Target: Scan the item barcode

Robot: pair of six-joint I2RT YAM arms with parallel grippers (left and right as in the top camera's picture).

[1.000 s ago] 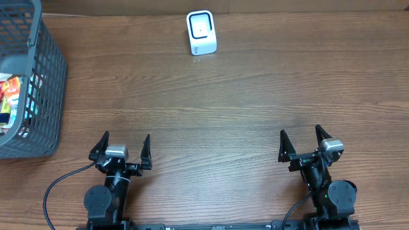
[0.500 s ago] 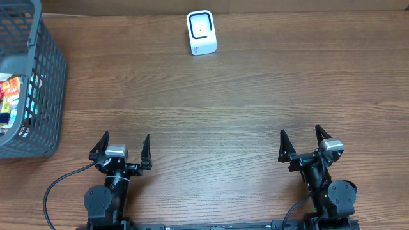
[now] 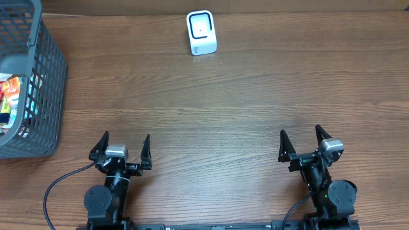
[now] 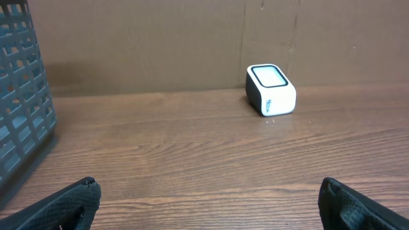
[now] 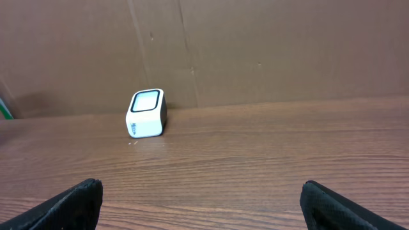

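A white barcode scanner (image 3: 201, 32) with a dark window stands at the far middle of the wooden table; it also shows in the left wrist view as the scanner (image 4: 271, 89) and in the right wrist view as the scanner (image 5: 146, 112). Colourful packaged items (image 3: 11, 96) lie inside a grey mesh basket (image 3: 45, 96) at the far left. My left gripper (image 3: 123, 144) rests near the front edge, open and empty. My right gripper (image 3: 300, 141) sits at the front right, open too, with nothing between its fingers.
A brown cardboard wall (image 5: 255, 51) runs behind the table. The basket's side (image 4: 19, 108) fills the left edge of the left wrist view. Bare wood lies between the grippers and the scanner.
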